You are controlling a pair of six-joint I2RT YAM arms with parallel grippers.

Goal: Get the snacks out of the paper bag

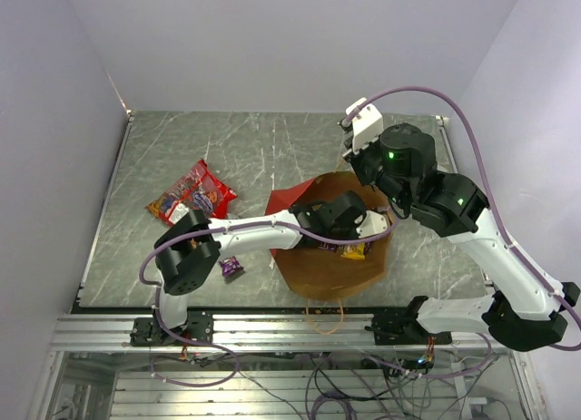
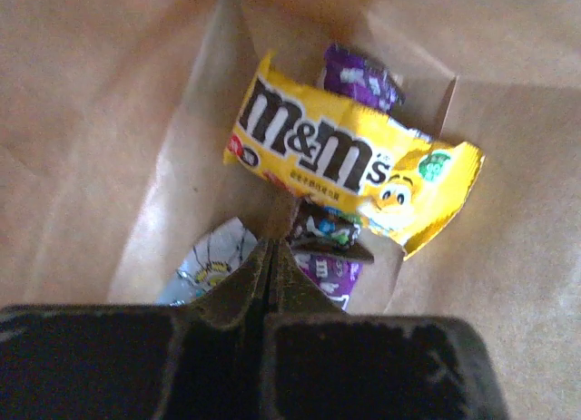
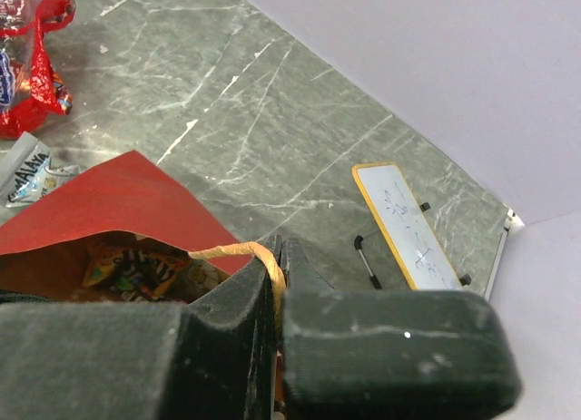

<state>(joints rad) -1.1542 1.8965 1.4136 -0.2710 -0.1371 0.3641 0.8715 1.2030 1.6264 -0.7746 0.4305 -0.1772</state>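
Inside the brown kraft paper bag (image 2: 82, 121), the left gripper (image 2: 272, 249), fingers together, nears a yellow "m&m's" packet (image 2: 345, 157); the right gripper (image 3: 278, 257) pinches its thin tan loop handle (image 3: 231, 250).

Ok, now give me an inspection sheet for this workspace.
Surface: grey marbled table.
Job's things: paper bag open; yellow M&M's packet, purple packet, silver-blue packet inside; red chip bag, small purple wrapper, silver packet out on the table.
Clutter: small whiteboard, thin black pen-like item beside it.
Grippers: left gripper shut inside the bag, hold unclear; right gripper shut on the bag's loop handle.
Cables: purple cable along each arm; loose wiring below the table's near edge.
Surroundings: plain white walls.
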